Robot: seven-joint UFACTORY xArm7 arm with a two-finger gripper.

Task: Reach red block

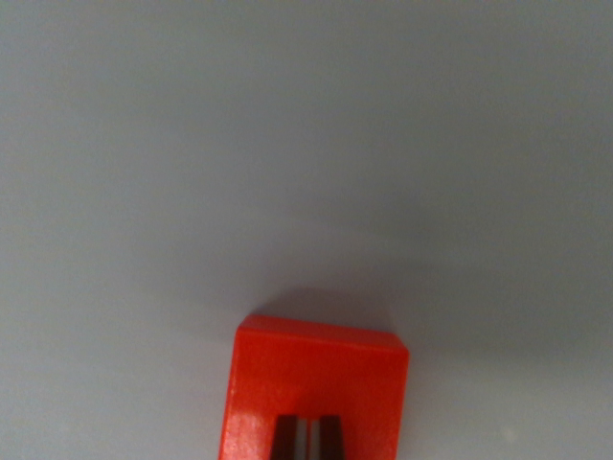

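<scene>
Red block fills bottom centre on the grey desk; reach nearly complete. Claw state unclear.

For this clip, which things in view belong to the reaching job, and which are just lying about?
Belongs to the job:
- red block, at the bottom edge of the wrist view, partly cut off
- two dark bars in front of the block, possibly the gripper's tips; too little shows to be sure

Just there:
- plain grey surface under the block; nothing else shows
</scene>
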